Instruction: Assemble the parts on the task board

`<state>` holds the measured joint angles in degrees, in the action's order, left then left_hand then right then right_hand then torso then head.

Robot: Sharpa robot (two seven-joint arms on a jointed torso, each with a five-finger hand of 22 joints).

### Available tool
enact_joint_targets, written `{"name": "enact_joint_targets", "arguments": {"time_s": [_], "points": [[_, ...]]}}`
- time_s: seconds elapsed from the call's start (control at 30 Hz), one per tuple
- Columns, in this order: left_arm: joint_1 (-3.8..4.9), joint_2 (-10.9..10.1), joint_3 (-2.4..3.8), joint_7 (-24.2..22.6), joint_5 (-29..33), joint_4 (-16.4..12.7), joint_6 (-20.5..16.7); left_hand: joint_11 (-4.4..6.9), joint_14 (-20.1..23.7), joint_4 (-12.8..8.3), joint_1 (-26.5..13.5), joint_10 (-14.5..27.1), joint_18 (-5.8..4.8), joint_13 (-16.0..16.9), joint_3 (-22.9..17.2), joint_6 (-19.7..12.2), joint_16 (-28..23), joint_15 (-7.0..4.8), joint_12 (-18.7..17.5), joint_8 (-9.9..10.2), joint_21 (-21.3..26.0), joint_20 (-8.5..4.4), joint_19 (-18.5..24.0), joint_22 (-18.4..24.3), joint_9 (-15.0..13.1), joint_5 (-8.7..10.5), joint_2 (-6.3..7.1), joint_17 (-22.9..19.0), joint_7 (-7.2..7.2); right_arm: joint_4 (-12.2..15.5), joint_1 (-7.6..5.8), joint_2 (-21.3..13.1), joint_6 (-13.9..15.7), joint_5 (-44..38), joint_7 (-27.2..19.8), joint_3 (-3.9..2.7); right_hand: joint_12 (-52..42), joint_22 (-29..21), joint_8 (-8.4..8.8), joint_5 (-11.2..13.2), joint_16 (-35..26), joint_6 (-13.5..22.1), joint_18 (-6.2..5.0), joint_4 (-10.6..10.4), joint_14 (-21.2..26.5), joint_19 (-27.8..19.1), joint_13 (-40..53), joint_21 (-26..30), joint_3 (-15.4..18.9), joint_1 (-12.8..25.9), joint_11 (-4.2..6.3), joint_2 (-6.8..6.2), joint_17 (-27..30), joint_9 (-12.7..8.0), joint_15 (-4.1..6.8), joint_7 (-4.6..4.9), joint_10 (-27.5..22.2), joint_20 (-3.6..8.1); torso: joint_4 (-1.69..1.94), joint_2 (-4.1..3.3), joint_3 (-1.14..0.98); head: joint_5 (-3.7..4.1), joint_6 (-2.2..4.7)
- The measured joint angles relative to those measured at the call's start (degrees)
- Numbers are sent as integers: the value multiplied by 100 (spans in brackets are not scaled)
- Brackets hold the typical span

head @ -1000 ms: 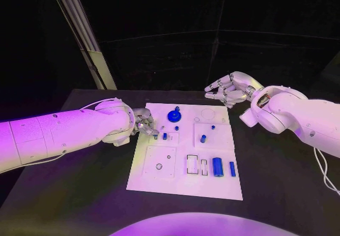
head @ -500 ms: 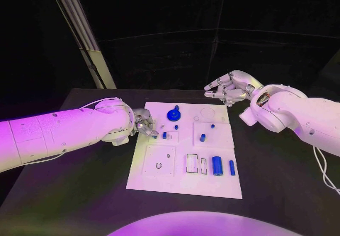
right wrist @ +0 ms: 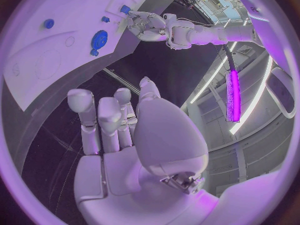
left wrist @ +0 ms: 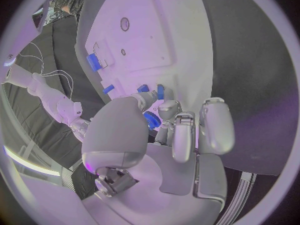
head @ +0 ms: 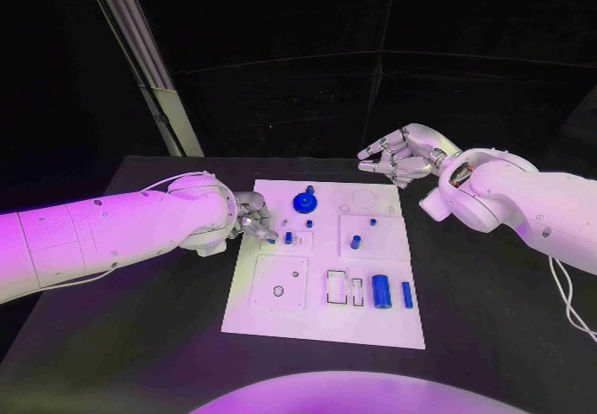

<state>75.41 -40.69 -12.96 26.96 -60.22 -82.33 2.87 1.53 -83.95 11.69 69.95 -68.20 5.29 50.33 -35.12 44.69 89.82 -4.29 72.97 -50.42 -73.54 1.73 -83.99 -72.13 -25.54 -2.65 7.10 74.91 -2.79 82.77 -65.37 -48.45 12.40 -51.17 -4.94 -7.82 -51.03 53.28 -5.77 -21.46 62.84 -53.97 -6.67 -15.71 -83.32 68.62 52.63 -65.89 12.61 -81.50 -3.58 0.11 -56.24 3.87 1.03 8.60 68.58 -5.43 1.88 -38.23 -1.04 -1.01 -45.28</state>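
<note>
The white task board (head: 280, 319) lies in the middle of the black table. My left hand (head: 255, 217) is low over the board's left edge. In the left wrist view the left hand (left wrist: 169, 130) pinches a small blue part (left wrist: 152, 120) between thumb and fingers, close to two short blue pegs (left wrist: 160, 91) standing in the board (left wrist: 156, 30). My right hand (head: 400, 153) hovers above the table behind the board's far right corner, fingers loosely bent, holding nothing. In the right wrist view the right hand (right wrist: 125, 130) is well clear of the board (right wrist: 37, 70).
A round blue knob (head: 304, 203) stands near the board's far edge. A blue peg (head: 356, 243) stands at the middle. A thick blue cylinder (head: 382, 293) and a thin one (head: 407, 295) lie by two rectangular slots (head: 337, 288).
</note>
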Motion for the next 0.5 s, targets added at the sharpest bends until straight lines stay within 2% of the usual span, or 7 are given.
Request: {"name": "enact_joint_targets", "arguments": {"time_s": [0.2, 0.27, 0.33, 0.5], "points": [[-1, 14, 0, -3, -2, 18, 9, -20, 0, 0, -18, -20, 0, 0, 0, 40, 0, 0, 0, -21, 0, 0, 0, 0, 14, 0, 2, 0, 23, 0, 0, -1, -2, 0, 5, 0, 0, -12, 0, 0, 0, 0, 0, 0, 0, 0, 0, 0, 0, 0, 0, 0, 0, 0, 0, 0, 0, 0, 2, -1, 1, -4, -5], [-1, 20, 1, -3, -3, 28, 12, -10, -21, -162, -168, -30, 0, 10, -162, 90, 0, -21, 0, -22, 0, 0, 0, 0, 31, 2, 46, 0, 33, 0, 0, -1, -2, 0, 5, 0, 0, -12, 0, 0, 0, 0, 0, 0, 0, 0, -1, 0, 0, 0, 0, 0, 0, 0, 0, 0, 0, 0, 2, -2, 1, -11, -10], [-1, 29, 2, 0, -5, 37, 14, 10, -19, -198, -279, -52, 0, 37, -196, 123, 0, -23, 0, -28, 0, 0, 0, -2, 43, 2, 91, 0, 43, 0, 0, 0, -2, 0, 6, 0, 0, -12, 0, 0, 0, 0, 0, 0, 0, 0, -9, 0, 0, 0, 0, 0, 0, 0, 0, 0, 0, 0, 2, -3, 2, -12, -18], [-1, 41, 2, 19, -8, 54, 21, 22, 0, -82, -485, -102, 0, 122, -13, 196, 0, -43, 47, -39, 0, -3, -3, -26, 85, -3, 162, 0, 55, 2, 0, 1, -3, 0, 7, 0, 0, -12, 0, 0, 0, 0, 0, 0, 0, 0, -10, 0, 0, 0, 0, 0, 0, 0, 0, 0, 0, 0, -1, -5, 3, -13, -31]]}}
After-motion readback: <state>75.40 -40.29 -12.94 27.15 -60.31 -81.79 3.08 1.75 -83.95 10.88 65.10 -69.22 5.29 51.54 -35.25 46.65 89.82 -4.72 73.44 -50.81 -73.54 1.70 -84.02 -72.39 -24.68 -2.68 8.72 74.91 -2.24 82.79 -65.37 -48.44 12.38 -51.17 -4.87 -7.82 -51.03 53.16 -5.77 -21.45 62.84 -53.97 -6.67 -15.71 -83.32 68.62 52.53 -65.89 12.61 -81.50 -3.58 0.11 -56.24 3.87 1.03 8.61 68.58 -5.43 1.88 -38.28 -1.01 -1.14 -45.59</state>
